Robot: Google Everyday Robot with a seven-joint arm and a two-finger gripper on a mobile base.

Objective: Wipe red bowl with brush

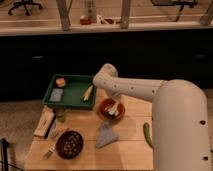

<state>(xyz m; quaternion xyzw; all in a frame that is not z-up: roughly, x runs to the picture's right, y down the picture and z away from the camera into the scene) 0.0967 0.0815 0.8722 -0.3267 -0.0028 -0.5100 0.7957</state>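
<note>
The red bowl [109, 108] sits on the wooden table [125, 145], just right of the green tray. My gripper [115, 106] reaches down from the white arm into the bowl. A small pale brush [113, 110] shows inside the bowl at the gripper's tip. The arm hides the bowl's far rim.
A green tray [74, 95] holds an orange block, a grey-blue sponge and a yellowish tapered piece [88, 92]. A dark brown bowl [69, 143] with speckled contents stands front left, with a fork [51, 149] beside it. A grey cloth [106, 135] and a green vegetable [147, 134] lie nearby.
</note>
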